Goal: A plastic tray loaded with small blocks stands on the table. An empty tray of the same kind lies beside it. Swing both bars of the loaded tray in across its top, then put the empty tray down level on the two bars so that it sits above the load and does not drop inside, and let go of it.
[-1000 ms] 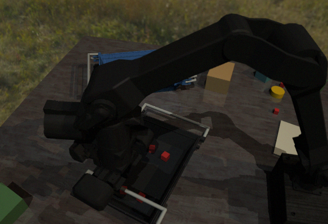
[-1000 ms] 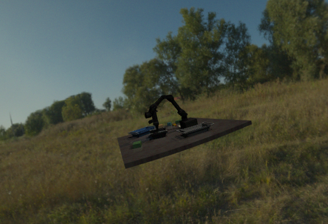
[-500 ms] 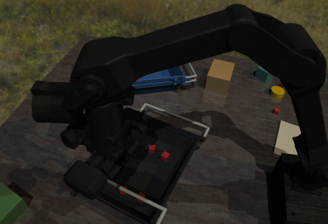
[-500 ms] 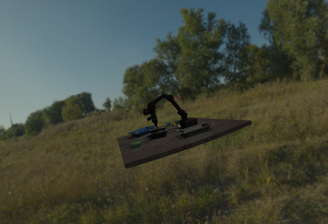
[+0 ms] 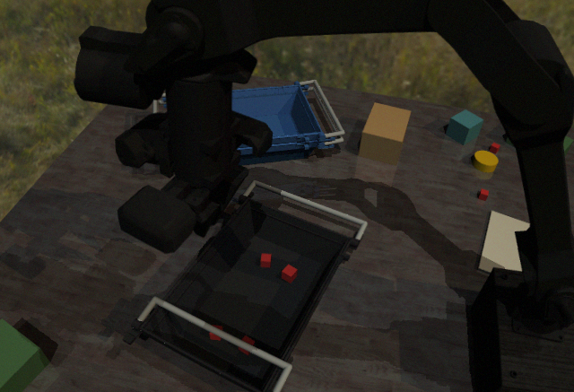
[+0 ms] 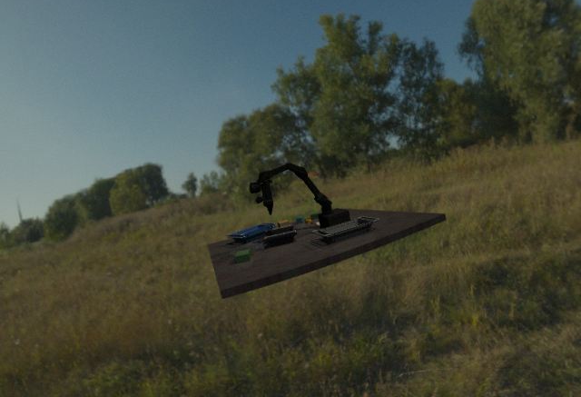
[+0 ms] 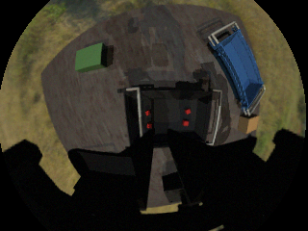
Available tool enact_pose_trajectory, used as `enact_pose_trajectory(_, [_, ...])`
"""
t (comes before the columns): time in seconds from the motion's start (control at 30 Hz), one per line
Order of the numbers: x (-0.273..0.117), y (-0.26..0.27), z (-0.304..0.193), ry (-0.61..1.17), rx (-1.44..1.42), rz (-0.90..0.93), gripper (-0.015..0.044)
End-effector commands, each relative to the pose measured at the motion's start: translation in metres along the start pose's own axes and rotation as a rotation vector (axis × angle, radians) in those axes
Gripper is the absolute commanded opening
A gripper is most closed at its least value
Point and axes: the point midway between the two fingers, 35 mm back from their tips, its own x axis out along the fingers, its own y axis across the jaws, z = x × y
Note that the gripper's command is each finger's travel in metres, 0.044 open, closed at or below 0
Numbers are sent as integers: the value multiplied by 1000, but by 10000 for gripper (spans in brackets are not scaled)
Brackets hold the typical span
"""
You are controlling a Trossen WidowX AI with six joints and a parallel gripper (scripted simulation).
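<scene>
The tool (image 5: 202,230) (image 6: 270,213) (image 7: 160,133) hung high over the loaded dark tray (image 5: 326,282) (image 6: 280,237) (image 7: 168,89), its fingers a little apart with nothing between them and well clear of both bars. There was only the one arm, so no choice of a nearer one. The inward bar (image 5: 204,326) (image 7: 140,113) lay across the tray's top, near the end on the green block's (image 5: 16,355) (image 6: 242,255) (image 7: 90,58) side, with red cubes (image 5: 289,273) (image 7: 186,123) on the tray floor. The outer bar (image 5: 324,208) (image 7: 218,115), presumably the coming target, stood outside the opposite end, lower than the tool and towards the blue tray (image 5: 268,114) (image 6: 253,232) (image 7: 241,63). Its long axis ran across the tray's short way, so the likely move was down beyond that bar, then a push inward along the tray's length. A shallow push might slip over it (or drag the whole tray). The blue tray stood farther off, beside the tan block (image 5: 382,135) (image 7: 248,124). Near the arm's base on the bench (image 6: 328,252) sat a grey barred tray (image 6: 344,230); its dark finish made it the likelier one to stack, though that was a guess.
</scene>
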Motion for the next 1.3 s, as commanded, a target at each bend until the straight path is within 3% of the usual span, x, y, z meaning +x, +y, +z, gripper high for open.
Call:
enact_pose_trajectory(0.0, [30, -63, 7, 26, 24, -18, 84])
enact_pose_trajectory(0.37, [93, -224, -32, 49, -10, -28, 84])
enact_pose_trajectory(0.67, [101, -226, -33, 49, -11, -28, 84])
enact_pose_trajectory(1.0, [153, -228, -36, 49, -11, -27, 84])
enact_pose_trajectory(1.27, [154, -228, -37, 49, -11, -27, 84])
